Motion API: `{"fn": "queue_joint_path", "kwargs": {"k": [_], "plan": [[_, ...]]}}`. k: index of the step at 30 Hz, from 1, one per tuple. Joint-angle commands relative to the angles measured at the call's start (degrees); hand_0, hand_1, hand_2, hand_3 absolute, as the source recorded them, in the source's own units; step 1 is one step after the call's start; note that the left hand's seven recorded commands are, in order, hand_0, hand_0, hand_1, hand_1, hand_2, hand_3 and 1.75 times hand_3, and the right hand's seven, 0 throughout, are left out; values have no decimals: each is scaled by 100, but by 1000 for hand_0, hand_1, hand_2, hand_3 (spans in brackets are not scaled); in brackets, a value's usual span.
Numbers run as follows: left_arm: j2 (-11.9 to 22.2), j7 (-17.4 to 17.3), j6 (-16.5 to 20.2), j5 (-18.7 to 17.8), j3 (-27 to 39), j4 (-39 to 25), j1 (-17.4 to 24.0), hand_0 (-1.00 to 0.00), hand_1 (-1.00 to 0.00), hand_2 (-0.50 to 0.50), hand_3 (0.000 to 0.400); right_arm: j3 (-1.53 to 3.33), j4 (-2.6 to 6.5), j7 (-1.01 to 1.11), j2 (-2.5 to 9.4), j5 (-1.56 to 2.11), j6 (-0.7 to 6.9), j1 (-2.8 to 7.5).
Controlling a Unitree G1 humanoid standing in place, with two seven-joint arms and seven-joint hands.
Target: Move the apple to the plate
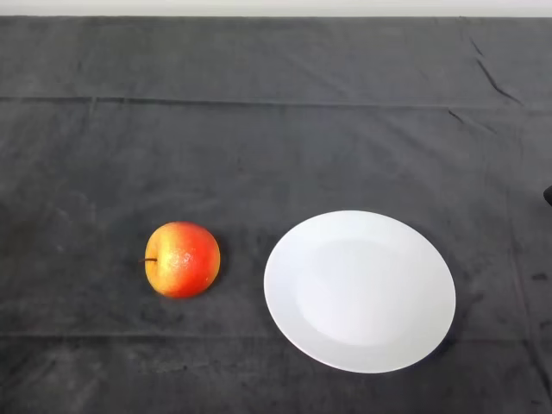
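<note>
A red and yellow apple (182, 259) lies on the dark cloth left of centre, its stem pointing left. A round white plate (360, 291) lies on the cloth to the right of the apple, with a gap of cloth between them. Nothing is on the plate.
The dark cloth (276, 147) covers the whole table, with creases running across it near the back. A pale strip (276, 7) shows beyond the table's far edge. A small dark object (548, 195) pokes in at the right edge.
</note>
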Motion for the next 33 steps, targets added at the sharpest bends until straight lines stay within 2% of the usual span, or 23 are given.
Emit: {"fn": "queue_joint_path", "kwargs": {"k": [1,9,16,22,33], "plan": [[-123,-122,263,107,-149,-369,243,0,0,0,0,-91,45,21,-269,-41,60,-177],[-319,-462,1473,252,-806,-1785,329,0,0,0,0,-94,14,2,-256,-37,54,-163],[-439,-763,2254,363,-1364,-2507,259,0,0,0,0,-97,-4,-11,-250,-33,53,-155],[-491,-1023,2578,426,-1752,-2718,234,0,0,0,0,-99,-14,-20,-247,-30,53,-151],[-614,-1410,3033,615,-2503,-2625,12,0,0,0,0,-104,-24,-32,-244,-24,56,-147]]}}
